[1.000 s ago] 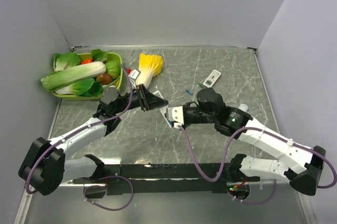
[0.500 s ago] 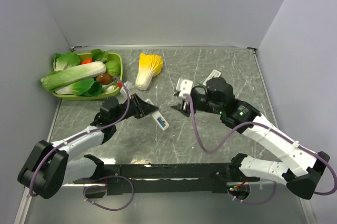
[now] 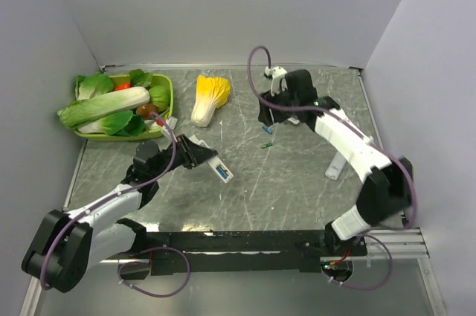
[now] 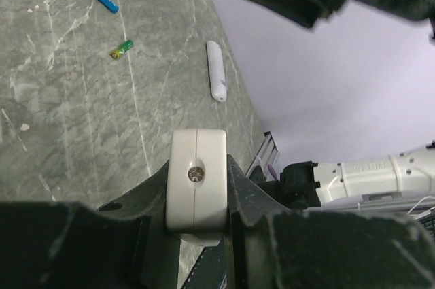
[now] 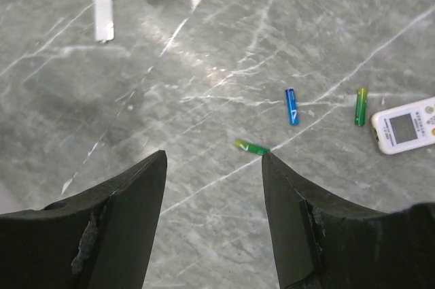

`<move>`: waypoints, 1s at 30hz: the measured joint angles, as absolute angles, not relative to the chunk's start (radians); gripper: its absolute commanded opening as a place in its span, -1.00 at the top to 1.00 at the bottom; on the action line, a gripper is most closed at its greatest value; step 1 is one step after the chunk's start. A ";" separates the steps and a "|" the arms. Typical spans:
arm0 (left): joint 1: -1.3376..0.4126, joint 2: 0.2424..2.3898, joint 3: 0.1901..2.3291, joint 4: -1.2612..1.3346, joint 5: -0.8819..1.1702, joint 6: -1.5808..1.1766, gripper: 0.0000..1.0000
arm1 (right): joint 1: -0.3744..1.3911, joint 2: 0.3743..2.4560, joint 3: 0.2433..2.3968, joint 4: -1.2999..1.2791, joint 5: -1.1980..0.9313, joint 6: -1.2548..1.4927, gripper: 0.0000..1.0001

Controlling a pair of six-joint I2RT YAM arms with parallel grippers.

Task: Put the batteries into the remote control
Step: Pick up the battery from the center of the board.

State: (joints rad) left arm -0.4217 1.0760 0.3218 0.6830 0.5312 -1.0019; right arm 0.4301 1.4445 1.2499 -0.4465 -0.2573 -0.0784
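My left gripper [image 3: 202, 157] is shut on a white remote control [image 3: 221, 172], held well above the table left of centre; its end shows between the fingers in the left wrist view [image 4: 197, 187]. My right gripper [image 3: 268, 114] is open and empty [image 5: 213, 160], hovering over the batteries. A green battery [image 5: 252, 146] lies just beyond its right fingertip. A blue battery [image 5: 291, 106] and a green-yellow battery [image 5: 361, 105] lie farther on. From above I see the blue battery [image 3: 266, 129] and the green battery [image 3: 265, 144].
A second white remote [image 5: 406, 124] lies by the batteries. A long white piece [image 3: 336, 162] lies on the right of the table. A yellow cabbage [image 3: 208, 97] and a green basket [image 3: 169, 91] of vegetables sit at the back left, with a small white tag [image 5: 103, 17] nearby.
My right arm has swung from the table's middle to the back and now hangs open over the batteries. My left gripper has drawn back slightly left with the remote.
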 measured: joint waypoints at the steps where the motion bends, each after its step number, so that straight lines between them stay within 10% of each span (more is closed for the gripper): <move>1: -0.420 1.063 0.322 0.669 0.534 -0.995 0.96 | 0.411 1.501 1.297 -0.467 -0.265 -0.066 -0.30; 14: -0.402 0.934 0.356 0.439 0.537 -0.883 0.96 | 0.353 2.073 1.734 -0.753 -0.194 -0.092 0.04; 30: -0.380 0.952 0.382 0.368 0.575 -0.850 0.97 | 0.358 2.273 1.933 -0.875 -0.141 -0.181 0.18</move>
State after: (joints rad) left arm -0.3798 0.9520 0.3817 0.3683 0.5747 -0.8501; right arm 0.3584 2.2726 1.9327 -0.8753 -0.1410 -0.1806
